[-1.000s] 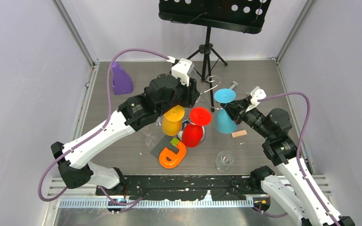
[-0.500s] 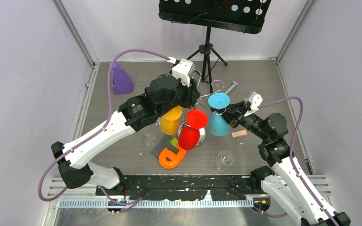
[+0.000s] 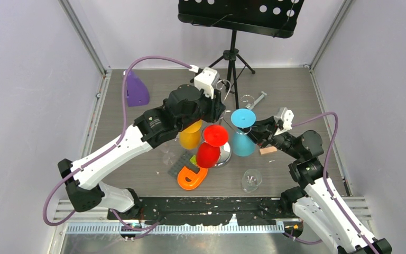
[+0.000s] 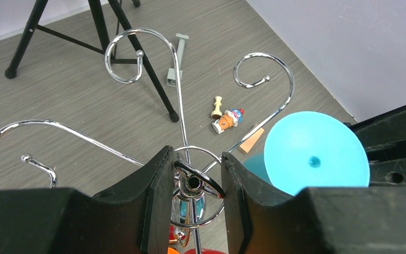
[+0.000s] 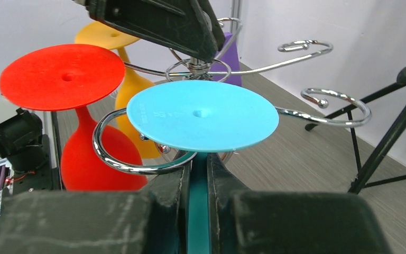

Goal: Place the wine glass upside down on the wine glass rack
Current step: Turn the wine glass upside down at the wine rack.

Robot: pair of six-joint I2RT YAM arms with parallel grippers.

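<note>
Nearly there, I'd say: left claw (image 4: 193, 181) pinches the wine glass rack (image 4: 178, 84), right claw (image 5: 198, 177) grips the inverted wine glass (image 5: 202, 115), unreleased.

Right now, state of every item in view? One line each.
wine glass rack: top ring clamped by left gripper
blue wine glass: inverted, stem in right gripper, foot over a rack arm
red wine glass: inverted, hanging on rack
yellow wine glass: inverted, hanging on rack
clear glass: standing on table, apart from rack
</note>
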